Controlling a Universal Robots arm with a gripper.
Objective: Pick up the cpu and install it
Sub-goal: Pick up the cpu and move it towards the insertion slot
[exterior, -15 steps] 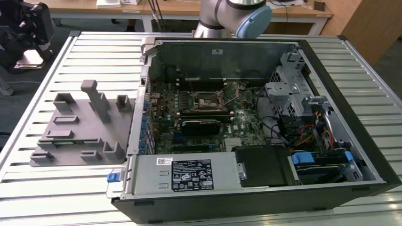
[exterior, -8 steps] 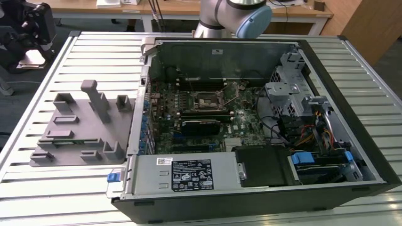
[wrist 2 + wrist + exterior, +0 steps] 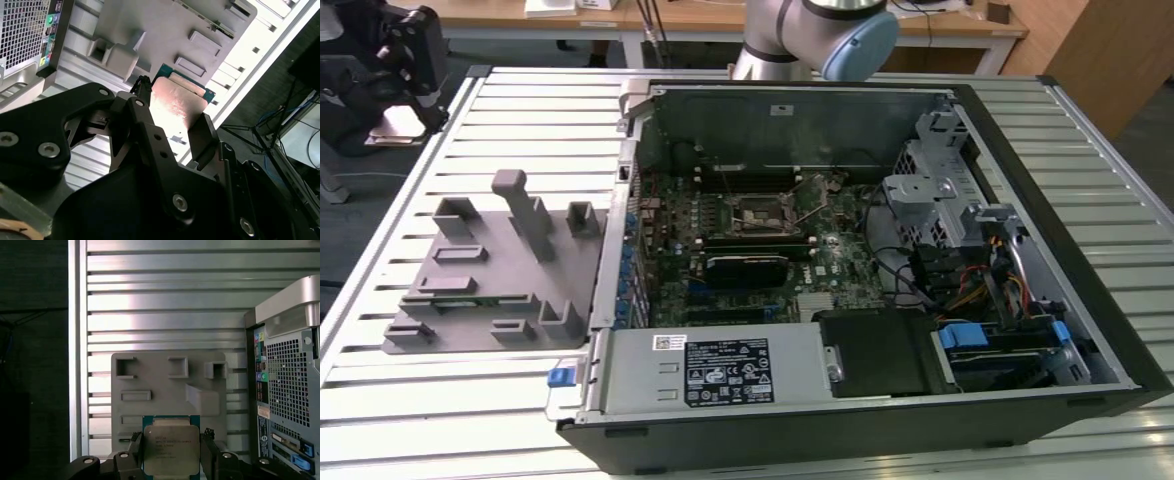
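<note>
The jaws are clenched on the cpu point(image 3: 171, 450), one finger point(image 3: 135, 449) against each of two opposite edges, its silver-grey metal top facing the camera in both wrist views point(image 3: 177, 102). It is held off the slatted metal counter point(image 3: 175, 305), with the grey plastic tray point(image 3: 160, 375) beyond it. In the exterior view the tray point(image 3: 467, 300) lies just beside the open computer case point(image 3: 1067, 400), whose motherboard socket point(image 3: 767, 215) is uncovered.

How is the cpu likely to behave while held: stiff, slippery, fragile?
Probably stiff: the cpu looks flat though the gripper clamps only its edges. Its shiny metal top looks slippery. The thin edges give little hold, so it may tilt.
</note>
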